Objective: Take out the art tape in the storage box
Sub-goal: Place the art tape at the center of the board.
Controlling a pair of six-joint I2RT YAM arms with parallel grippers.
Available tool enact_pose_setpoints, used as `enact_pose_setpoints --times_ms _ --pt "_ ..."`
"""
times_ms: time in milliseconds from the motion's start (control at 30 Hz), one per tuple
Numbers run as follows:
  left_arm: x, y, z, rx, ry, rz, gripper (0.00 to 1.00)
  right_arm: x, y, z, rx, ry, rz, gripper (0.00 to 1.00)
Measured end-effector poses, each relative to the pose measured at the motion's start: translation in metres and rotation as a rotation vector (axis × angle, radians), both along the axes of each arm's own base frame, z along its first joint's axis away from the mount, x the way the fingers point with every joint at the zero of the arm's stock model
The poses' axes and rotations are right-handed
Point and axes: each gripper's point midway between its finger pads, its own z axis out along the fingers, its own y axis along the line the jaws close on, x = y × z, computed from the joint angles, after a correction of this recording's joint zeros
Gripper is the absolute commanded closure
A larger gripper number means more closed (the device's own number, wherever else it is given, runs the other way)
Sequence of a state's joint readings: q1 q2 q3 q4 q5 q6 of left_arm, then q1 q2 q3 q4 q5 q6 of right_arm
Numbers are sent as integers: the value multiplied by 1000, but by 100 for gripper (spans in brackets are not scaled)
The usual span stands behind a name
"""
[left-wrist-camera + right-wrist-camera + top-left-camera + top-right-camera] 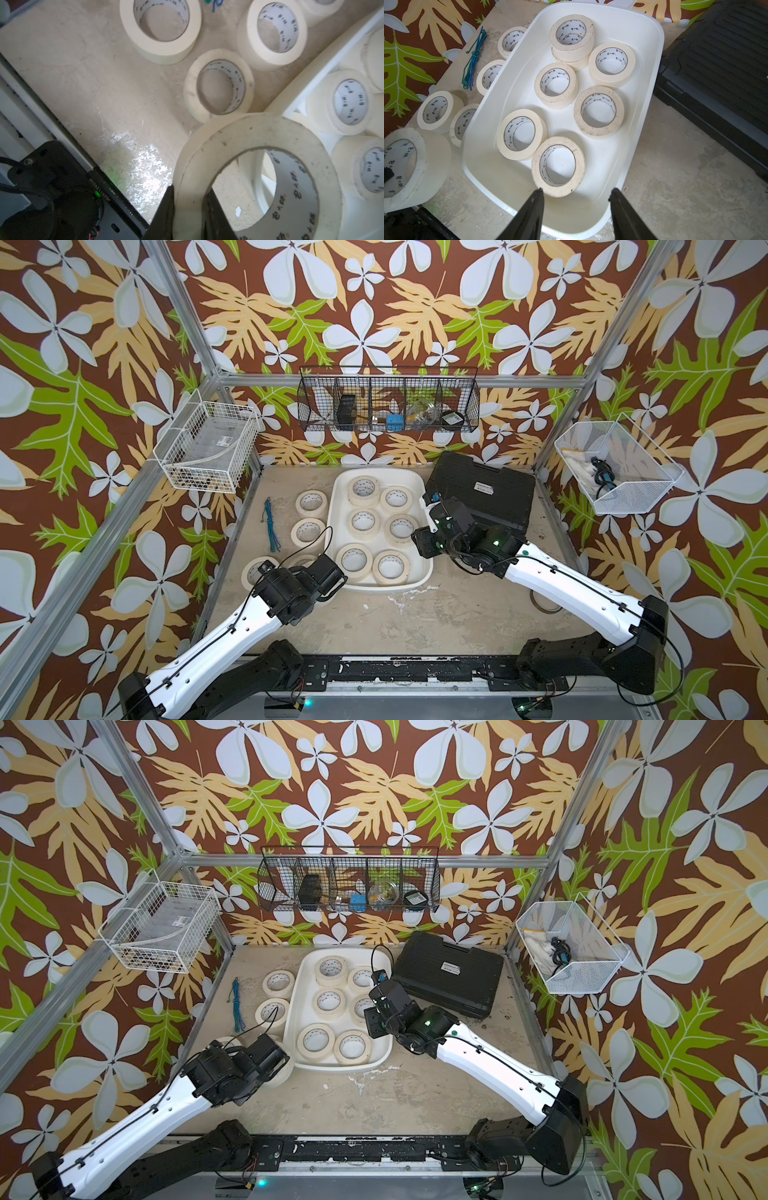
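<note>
The white storage box (337,514) (488,124) lies mid-table with several cream art tape rolls (536,168) flat inside it. More rolls (311,493) (452,104) lie on the table just left of the box. My left gripper (190,190) is shut on the wall of one roll (249,133), one finger inside the ring and one outside. That roll (282,1073) hangs tilted by the box's near left corner. My right gripper (576,191) stands open over the box's near right rim, with nothing between its fingers, just short of the closest roll.
A black ribbed case (486,489) lies right of the box, under my right wrist (449,526). A blue-green cord (270,526) lies at the far left. A dark thin ring (542,603) sits on the table at the right. Wire baskets (386,406) hang on the walls.
</note>
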State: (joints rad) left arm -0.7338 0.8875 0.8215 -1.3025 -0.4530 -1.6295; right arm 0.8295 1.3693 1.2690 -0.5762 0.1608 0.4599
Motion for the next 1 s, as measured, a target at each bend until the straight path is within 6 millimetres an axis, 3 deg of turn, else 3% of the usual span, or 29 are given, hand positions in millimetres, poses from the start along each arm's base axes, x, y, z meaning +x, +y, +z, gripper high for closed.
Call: enact_pose_setpoints --times_ms 200,367,800,1000 --pt "-23 9 -29 -36 60 92 100 3 2 -9 -13 15 0 45" --pt "-36 13 -42 -86 61 155 100 6 2 -10 -19 17 -1 45" --pt "-41 14 -53 -39 131 198 100 7 4 -21 -32 42 12 45" --pt "-32 -2 -87 -73 146 121 100 7 5 -24 -28 42 14 45"
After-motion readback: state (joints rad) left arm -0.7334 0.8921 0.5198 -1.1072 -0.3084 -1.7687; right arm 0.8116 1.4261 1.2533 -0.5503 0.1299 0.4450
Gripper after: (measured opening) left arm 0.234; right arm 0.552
